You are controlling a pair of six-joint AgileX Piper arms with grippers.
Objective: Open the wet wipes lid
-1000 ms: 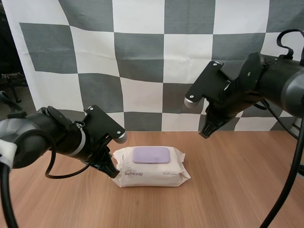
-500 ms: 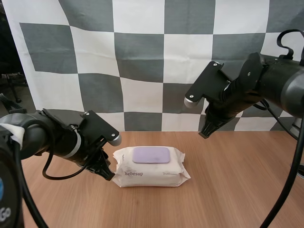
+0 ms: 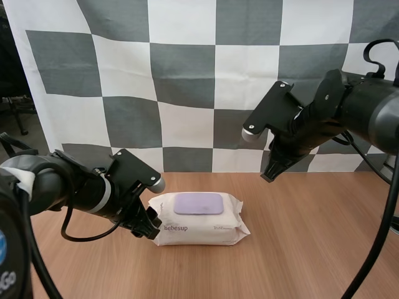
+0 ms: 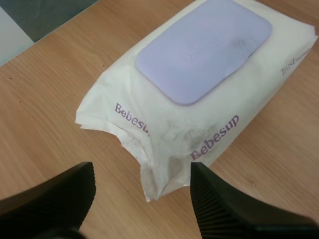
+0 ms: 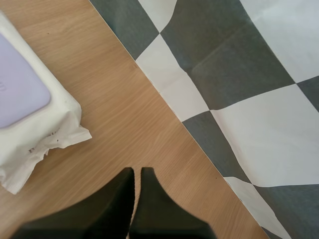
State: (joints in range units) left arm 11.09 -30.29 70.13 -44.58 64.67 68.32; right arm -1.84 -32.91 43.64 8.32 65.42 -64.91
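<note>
The left tool (image 4: 142, 196) has its fingers apart, low over the tabletop (image 3: 312, 249), with the crimped end of the wipes pack (image 4: 164, 144) just ahead between them. The right tool (image 5: 134, 199), fingers together, hangs above the tabletop beyond the pack's other end. The purple lid (image 4: 204, 50) lies shut. This looks like the bracing step: close on that end, then lift the lid.

Dark rounded left arm (image 3: 50, 184), right arm (image 3: 368, 112) alike, ribbed black pincer fingers (image 4: 224, 204)

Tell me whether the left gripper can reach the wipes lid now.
Probably yes: the left gripper is open at the crimped end of the pack, and nothing lies between it and the shut purple lid.
</note>
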